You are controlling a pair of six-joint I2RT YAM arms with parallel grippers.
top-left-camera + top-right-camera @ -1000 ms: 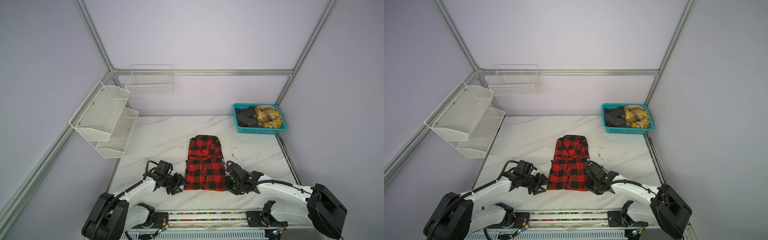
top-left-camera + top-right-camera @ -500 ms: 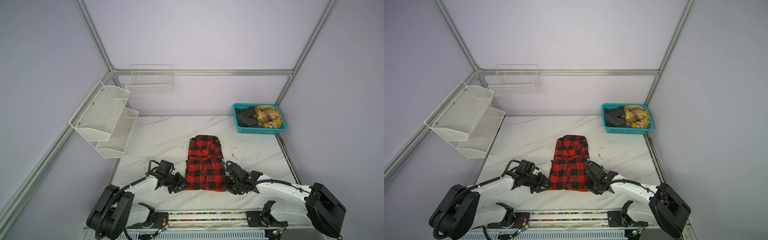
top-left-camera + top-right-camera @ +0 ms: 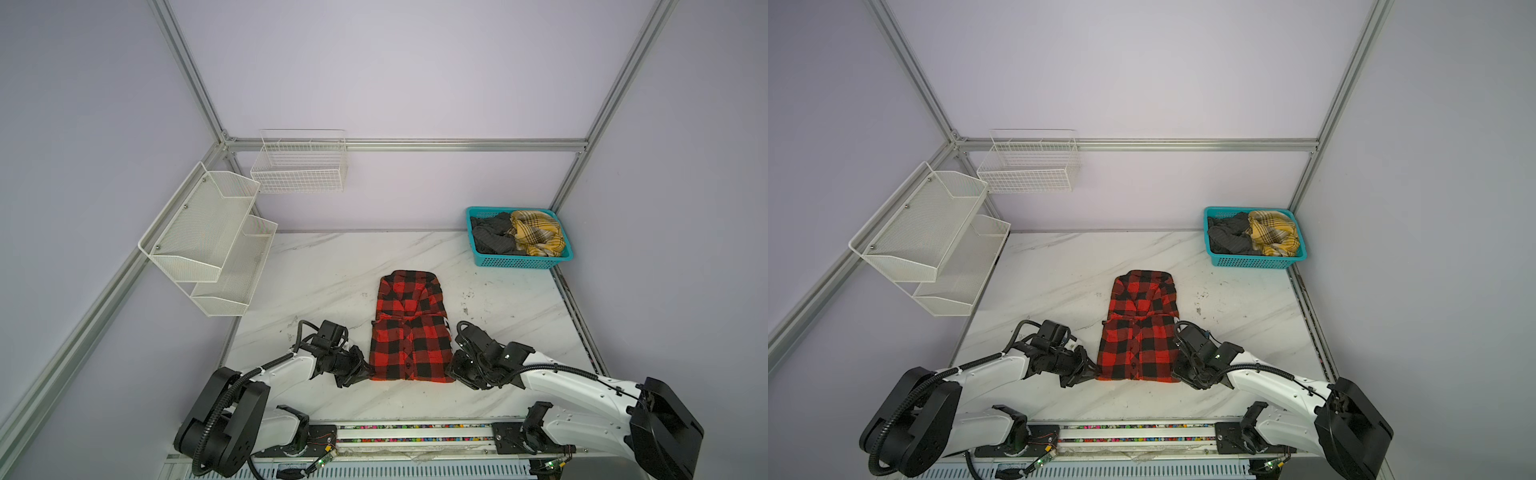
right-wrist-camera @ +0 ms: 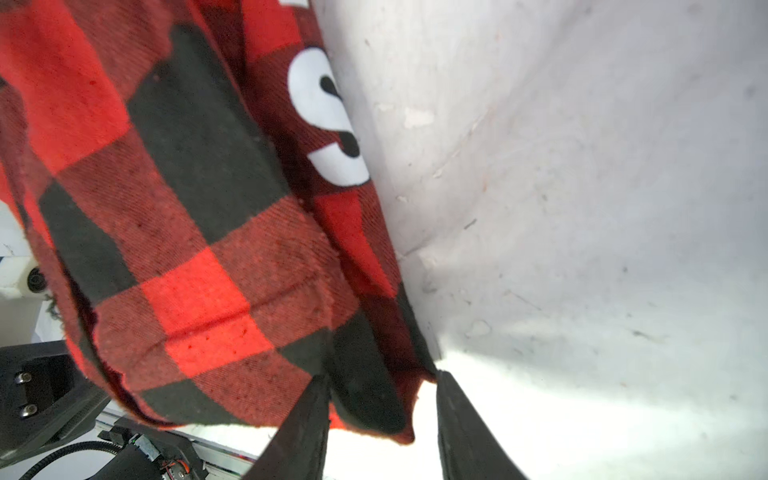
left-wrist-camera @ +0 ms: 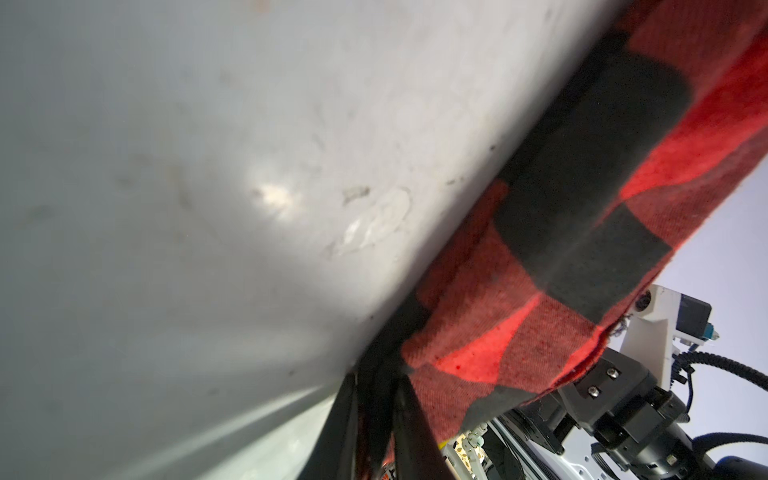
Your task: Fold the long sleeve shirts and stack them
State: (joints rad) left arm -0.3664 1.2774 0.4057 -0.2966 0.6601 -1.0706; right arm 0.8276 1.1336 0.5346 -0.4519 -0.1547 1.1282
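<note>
Red check shirt (image 3: 409,332), one; basketed shirts (image 3: 536,235), two

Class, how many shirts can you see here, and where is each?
3. The red check shirt lies on the table; the grey shirt and yellow shirt sit in the basket. More may hide underneath.

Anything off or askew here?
Nothing damaged or spilled. Red-and-black check shirt lies roughly straight on the white marble table; dark specks mark it right of the shirt. A dark grey shirt and yellow plaid shirt sit bunched in the teal plastic basket.
</note>
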